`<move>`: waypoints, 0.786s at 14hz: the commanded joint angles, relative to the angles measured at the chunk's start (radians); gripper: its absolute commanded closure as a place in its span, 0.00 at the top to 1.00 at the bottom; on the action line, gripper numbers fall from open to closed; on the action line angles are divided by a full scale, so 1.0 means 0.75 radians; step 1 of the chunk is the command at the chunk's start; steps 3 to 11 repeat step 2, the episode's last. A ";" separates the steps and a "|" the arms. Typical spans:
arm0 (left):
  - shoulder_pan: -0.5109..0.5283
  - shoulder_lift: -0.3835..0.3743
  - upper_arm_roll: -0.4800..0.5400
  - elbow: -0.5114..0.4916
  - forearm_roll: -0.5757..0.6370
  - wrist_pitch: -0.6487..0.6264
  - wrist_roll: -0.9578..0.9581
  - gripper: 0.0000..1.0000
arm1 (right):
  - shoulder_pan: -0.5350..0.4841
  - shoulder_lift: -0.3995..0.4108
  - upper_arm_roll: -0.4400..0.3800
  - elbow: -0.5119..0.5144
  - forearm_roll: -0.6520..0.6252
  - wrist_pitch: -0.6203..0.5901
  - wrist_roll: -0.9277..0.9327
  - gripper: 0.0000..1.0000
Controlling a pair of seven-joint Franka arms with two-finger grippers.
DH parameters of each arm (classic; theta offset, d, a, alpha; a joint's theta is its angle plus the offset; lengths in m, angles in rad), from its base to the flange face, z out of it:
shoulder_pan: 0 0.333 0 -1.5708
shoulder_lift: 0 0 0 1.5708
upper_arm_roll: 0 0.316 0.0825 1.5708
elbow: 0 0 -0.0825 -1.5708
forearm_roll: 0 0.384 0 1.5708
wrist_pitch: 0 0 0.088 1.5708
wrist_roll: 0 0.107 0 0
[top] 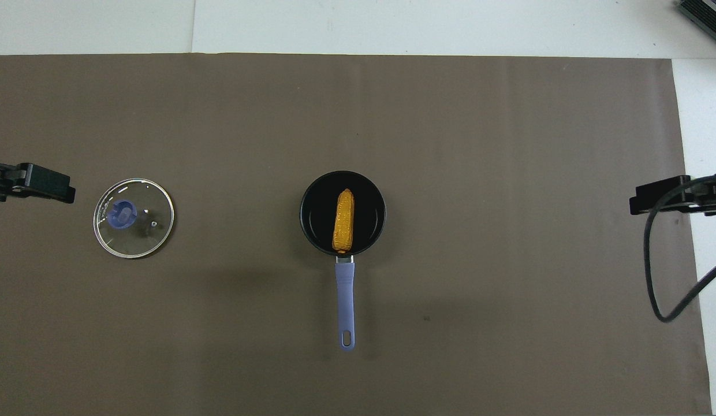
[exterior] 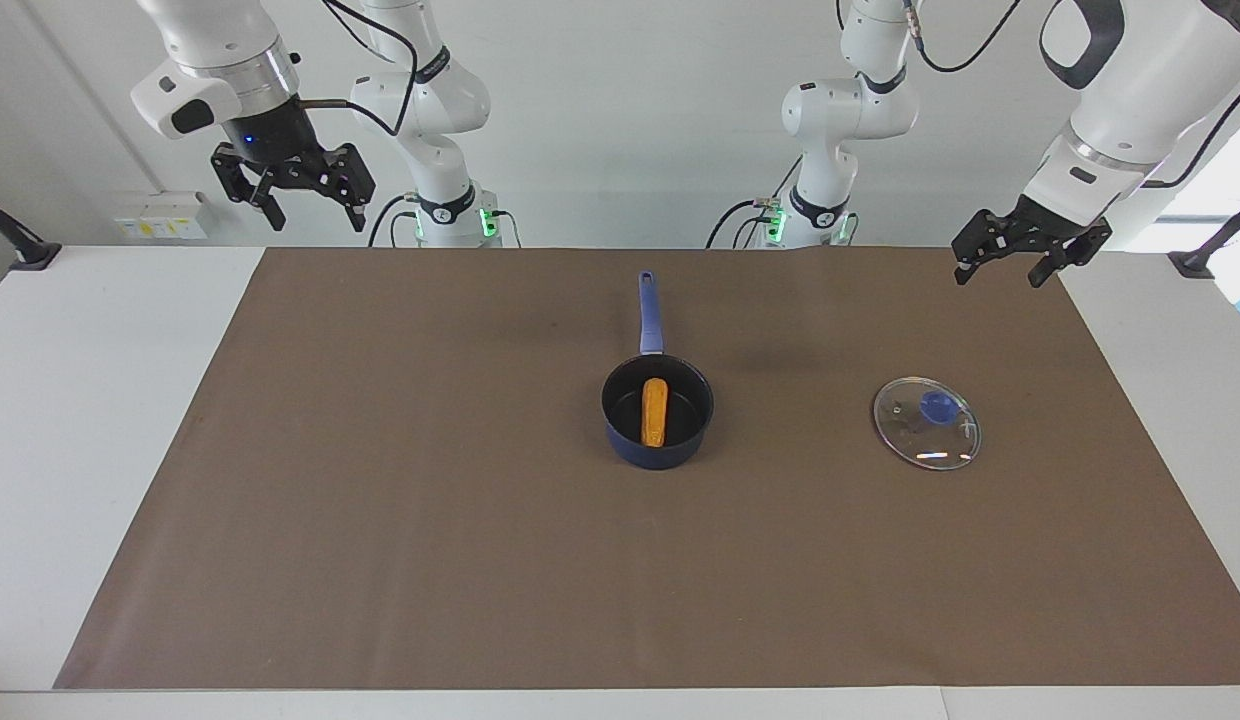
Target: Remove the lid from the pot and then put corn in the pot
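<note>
Already the corn lies inside the pot and the lid rests on the mat toward the left arm's end, so the left gripper and right gripper hang raised, fingers apart, holding nothing

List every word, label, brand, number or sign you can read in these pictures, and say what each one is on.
None can be read.
Label plate on the wall, toward the right arm's end: yellow marks, too small to read.
Pot, corn, lid, brown mat: no print shows in either view.
Left gripper and right gripper: no lettering visible.
</note>
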 commanded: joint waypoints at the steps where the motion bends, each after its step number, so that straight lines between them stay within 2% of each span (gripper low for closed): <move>1: 0.004 -0.015 0.000 -0.006 0.006 -0.013 0.019 1.00 | -0.020 -0.037 0.009 -0.052 -0.016 0.030 -0.038 1.00; 11: 0.004 -0.015 0.000 -0.006 0.006 -0.013 0.017 1.00 | -0.020 -0.037 0.009 -0.052 -0.016 0.032 -0.038 1.00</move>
